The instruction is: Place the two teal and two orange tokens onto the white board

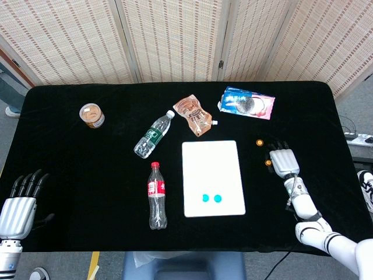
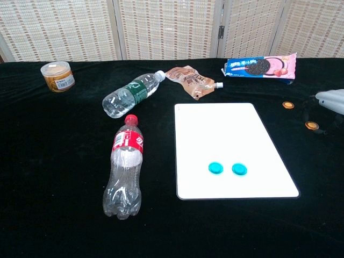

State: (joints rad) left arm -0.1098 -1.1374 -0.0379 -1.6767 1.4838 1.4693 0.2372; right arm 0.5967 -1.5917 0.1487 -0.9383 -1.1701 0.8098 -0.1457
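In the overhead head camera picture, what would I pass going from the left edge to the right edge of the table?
Left hand → snack tub → red-label bottle → white board with two teal tokens → orange tokens → right hand.

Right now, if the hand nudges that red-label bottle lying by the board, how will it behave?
The red-label bottle lies on its side and looks empty, so it is probably light and would likely roll. Its clear plastic may feel slippery and dent under a firm grip.
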